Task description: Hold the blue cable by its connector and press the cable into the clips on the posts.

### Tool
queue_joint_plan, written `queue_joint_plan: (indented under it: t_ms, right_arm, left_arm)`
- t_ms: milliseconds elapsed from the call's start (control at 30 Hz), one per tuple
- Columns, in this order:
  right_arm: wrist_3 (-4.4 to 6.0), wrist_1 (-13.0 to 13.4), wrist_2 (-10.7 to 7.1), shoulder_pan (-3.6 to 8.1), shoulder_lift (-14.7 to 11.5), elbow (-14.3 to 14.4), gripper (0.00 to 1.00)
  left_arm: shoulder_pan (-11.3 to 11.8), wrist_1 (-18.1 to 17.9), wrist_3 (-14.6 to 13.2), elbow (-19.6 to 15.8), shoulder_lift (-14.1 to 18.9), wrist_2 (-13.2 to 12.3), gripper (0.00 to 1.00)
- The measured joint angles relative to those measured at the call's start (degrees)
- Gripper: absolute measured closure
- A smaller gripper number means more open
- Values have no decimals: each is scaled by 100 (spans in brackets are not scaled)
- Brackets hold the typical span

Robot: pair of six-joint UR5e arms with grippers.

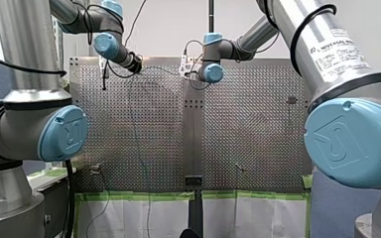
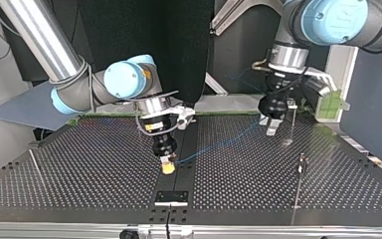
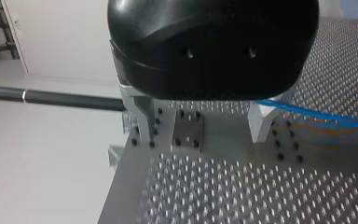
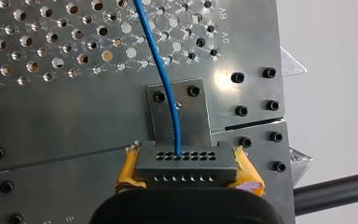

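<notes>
- Closest in, in the right wrist view, the right gripper (image 4: 188, 168) is seen clamped on the connector (image 4: 186, 161), a dark grey block with two rows of small holes, which is squeezed between yellow pads (image 4: 129, 170).
- Only there is it shown that the blue cable (image 4: 168, 88) leaves the connector's upper row of holes and is led across a small bolted plate (image 4: 198, 116) onto the perforated table (image 4: 51, 46).
- In the left wrist view the left gripper (image 3: 200, 123) is shown with its metal fingers (image 3: 140, 119) spread wide above the table. The cable (image 3: 317, 114) is seen running in beside one finger.
- From the top view the span is made plain: the connector is held low over the table's middle seam, and the thin cable (image 2: 219, 144) is drawn in a nearly straight line towards the left gripper (image 2: 272, 128).
- One post (image 2: 301, 172) is seen towards that view's right, and another (image 2: 291, 122) farther back, just beside the left gripper.
- In the front view the cable (image 1: 138, 139) is reduced to a faint line along the table.
</notes>
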State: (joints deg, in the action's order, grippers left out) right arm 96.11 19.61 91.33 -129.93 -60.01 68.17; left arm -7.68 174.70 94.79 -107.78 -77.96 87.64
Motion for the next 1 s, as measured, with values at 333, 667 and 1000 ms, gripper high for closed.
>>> queue_joint_plan:
  t_ms: [333, 667, 1000]
  right_arm:
    - [-3, 0, -4, 2, 4, 0, 100]
    - [-3, -4, -8, 11, 10, 0, 100]
    - [-3, -9, -9, 10, 11, 0, 100]
  left_arm:
    - [-496, -11, 357, 20, -69, -351, 0]
    - [-946, -27, 711, 23, -77, -655, 0]
    - [-991, -18, 933, 24, -99, -362, 0]
